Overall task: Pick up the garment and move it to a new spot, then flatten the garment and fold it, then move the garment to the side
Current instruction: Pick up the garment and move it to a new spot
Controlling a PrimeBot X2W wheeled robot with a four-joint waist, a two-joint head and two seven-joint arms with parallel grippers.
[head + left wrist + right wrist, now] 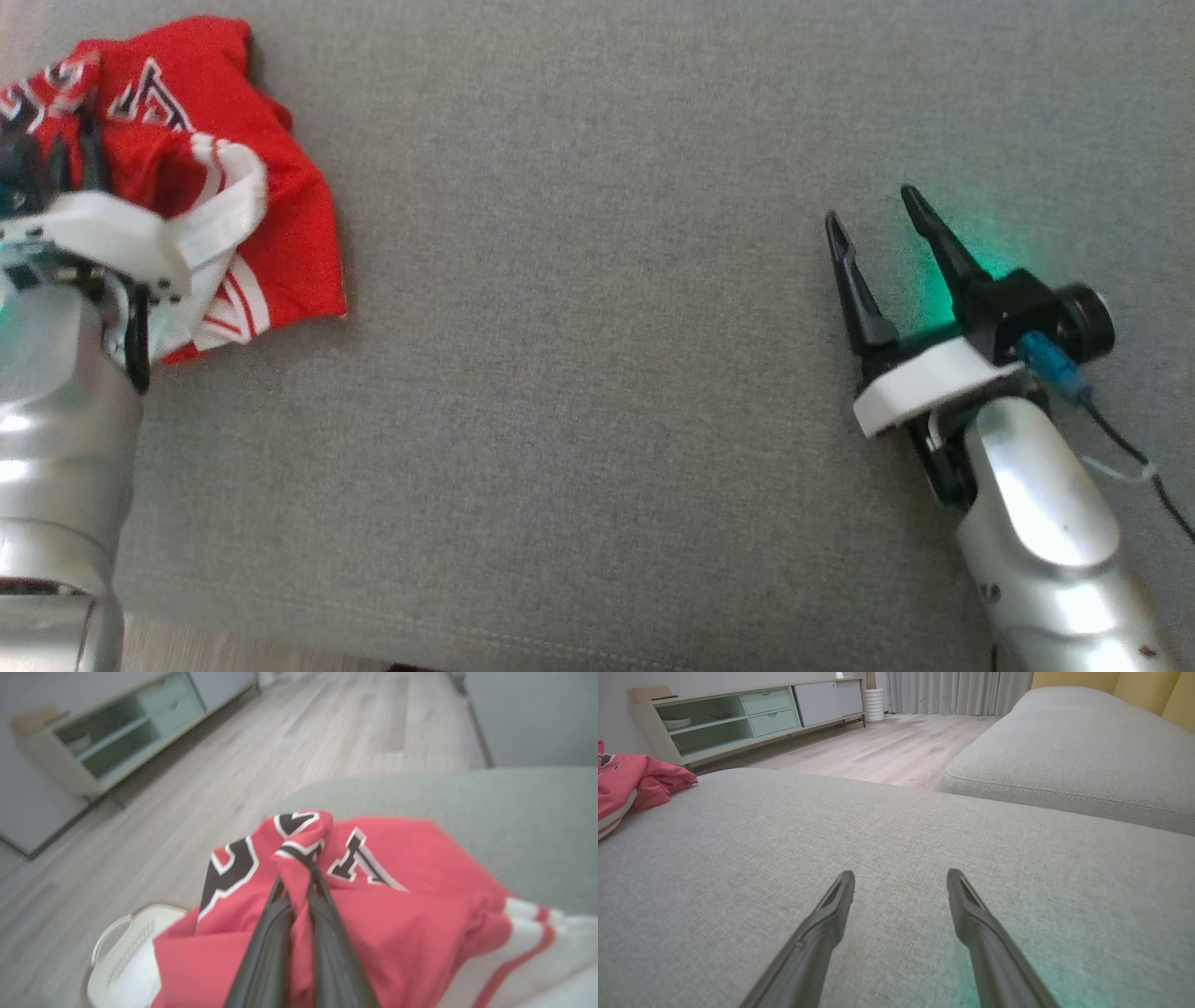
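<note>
Left gripper: fingers closed on a raised fold of the red garment, crumpled at the far left edge of the grey cushion; judged light, limp, prone to drape, best held by hem or shoulders; right gripper spread wide, empty.

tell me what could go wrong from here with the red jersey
The left gripper pinches just one small bunched fold of the red jersey, so it may slip free on lifting. The jersey lies at the grey cushion's edge, with a white basket and floor beyond; a slip could send it off. The right gripper is open and far away, unable to help.
</note>
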